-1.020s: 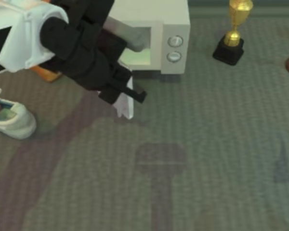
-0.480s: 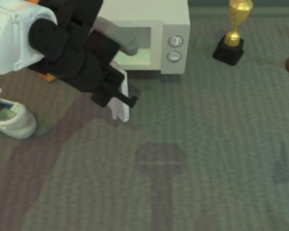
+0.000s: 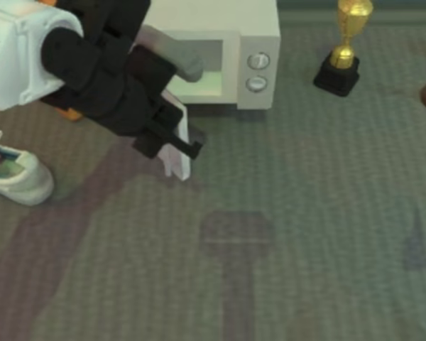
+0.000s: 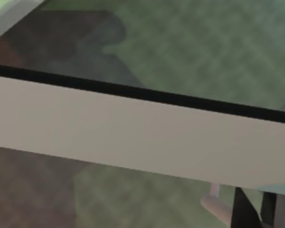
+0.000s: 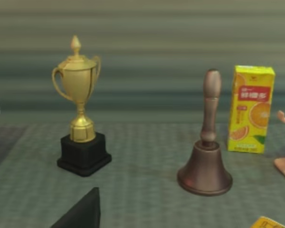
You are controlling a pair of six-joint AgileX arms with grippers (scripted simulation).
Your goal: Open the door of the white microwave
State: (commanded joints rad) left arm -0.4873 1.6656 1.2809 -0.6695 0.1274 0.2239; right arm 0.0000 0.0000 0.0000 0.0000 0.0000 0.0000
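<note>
The white microwave [image 3: 220, 53] stands at the desk's far edge, left of the trophy [image 3: 344, 50]; its door [image 3: 177, 153] is swung outward, cavity exposed; the left gripper [image 3: 174, 138] is at the door's free edge, though whether its jaws are clamped cannot be told; the panel is judged stiff, light, hinged, smooth-faced, best taken at that free edge.

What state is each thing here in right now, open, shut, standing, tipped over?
White boxy microwave: cavity open, empty as far as can be seen.
Flat white door: swung wide out toward the table's front.
Left gripper: at the door's outer edge.
Right gripper: only a dark finger in sight.
Gold trophy on black base: upright.
Brown metal bell with wooden handle: upright.
Yellow orange-juice carton: upright.
White sneaker: resting on its sole.
</note>
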